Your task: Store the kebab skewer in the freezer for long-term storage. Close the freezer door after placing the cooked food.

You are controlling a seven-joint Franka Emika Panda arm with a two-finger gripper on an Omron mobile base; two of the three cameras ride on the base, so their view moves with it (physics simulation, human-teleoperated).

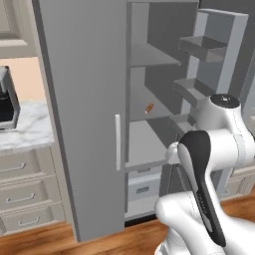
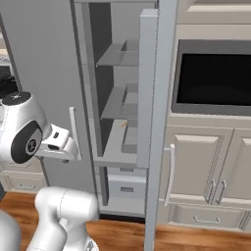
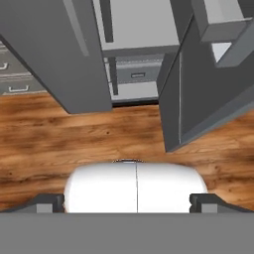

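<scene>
Kebab skewer (image 1: 149,108) lies on the freezer (image 1: 149,144) middle shelf, stored! Jaws wide apart, holding nothing. Freezer door (image 1: 219,74) at three o'clock stands open; closing it remains.

The freezer (image 1: 149,89) stands open; its freezer door (image 2: 152,122) swung out at the right edge narrows the gap.

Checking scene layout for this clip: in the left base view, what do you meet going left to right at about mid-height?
Coffee machine → marble counter → closed grey door → its pale handle → kebab skewer on the freezer shelf → open freezer door with its bins.
</scene>
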